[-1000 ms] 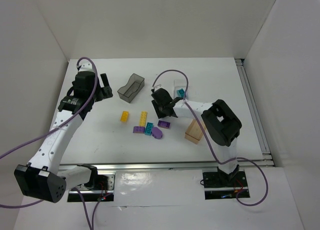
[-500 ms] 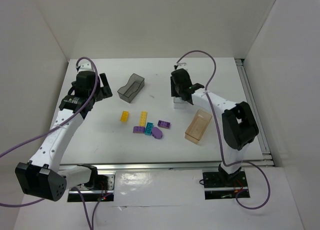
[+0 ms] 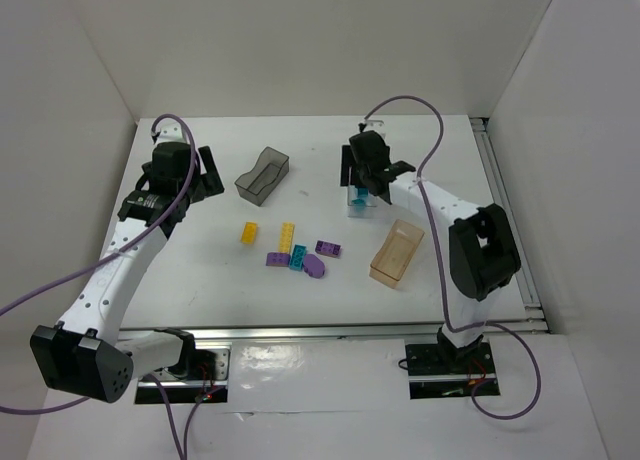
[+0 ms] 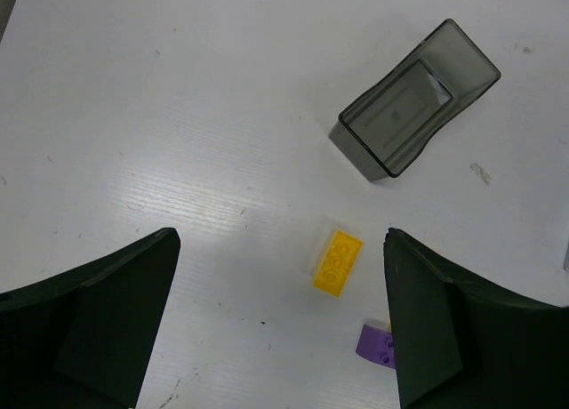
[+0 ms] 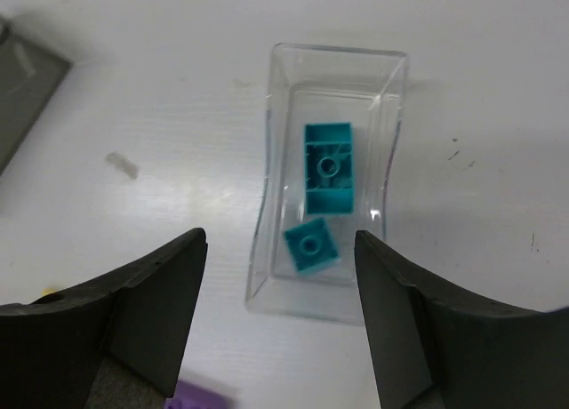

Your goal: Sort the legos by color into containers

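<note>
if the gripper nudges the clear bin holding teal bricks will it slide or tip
Probably slides: the clear bin sits flat on the smooth table. It looks thin-walled, so likely light and easily shoved. Its two loose teal bricks would likely rattle.

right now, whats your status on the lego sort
Left gripper: jaws open, empty, near yellow lego. Right gripper: jaws open over clear bin, two teal legos inside. Other legos loose on table, nothing blocking.

Count: one grey bin (image 4: 412, 102); one clear bin (image 5: 338, 48); one amber bin (image 3: 396, 252); three in all. Two yellow bricks (image 3: 250, 232); three purple bricks (image 3: 315, 265); three teal bricks (image 5: 328, 167), two inside the clear bin, one outside; eight in all. Two arms (image 3: 120, 260).
</note>
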You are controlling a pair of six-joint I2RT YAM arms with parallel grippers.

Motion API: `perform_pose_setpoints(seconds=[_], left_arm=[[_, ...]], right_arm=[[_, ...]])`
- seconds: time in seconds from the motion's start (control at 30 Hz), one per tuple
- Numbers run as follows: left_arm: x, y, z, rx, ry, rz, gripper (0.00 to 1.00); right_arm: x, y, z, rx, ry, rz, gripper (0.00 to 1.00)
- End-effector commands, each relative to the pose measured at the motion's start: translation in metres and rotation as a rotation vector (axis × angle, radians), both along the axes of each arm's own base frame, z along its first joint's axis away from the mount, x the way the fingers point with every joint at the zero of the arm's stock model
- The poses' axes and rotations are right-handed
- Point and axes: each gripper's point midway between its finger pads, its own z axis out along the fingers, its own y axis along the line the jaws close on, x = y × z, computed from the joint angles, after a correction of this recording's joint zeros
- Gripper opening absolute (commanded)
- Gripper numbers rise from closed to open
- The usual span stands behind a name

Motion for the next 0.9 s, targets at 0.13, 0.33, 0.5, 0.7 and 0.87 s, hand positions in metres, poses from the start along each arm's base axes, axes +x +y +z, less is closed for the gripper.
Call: perform_pose_setpoints(seconds=[0.13,0.33,0.5,0.7,0.87], left_arm=[[-0.001,0.001,0.012,-0.03,-0.045,0.022,0.99],[0.001,-0.002,0.001,-0.035,-0.015,0.007,0.99],[0.0,-0.002,-0.003,-0.034,-0.005,0.007,0.99],[0.0,-0.002,-0.003,-0.026,-0.004,0.002,0.99],[0.001,-0.002,-0.006,-0.024,0.005,0.002,0.99]], right_arm=[[-0.092,0.102,0.048,0.079,-0.062,0.359,0.77],[-0.161,0.157,-0.009,0.058,0.144,0.527,0.83],[-0.17,0.17,-0.021,0.17,0.188,0.482,0.77],[-0.171,0.171,-0.05,0.186,0.255,0.406,0.69],[-0.174,0.177,-0.066,0.164,0.299,0.367,0.69]])
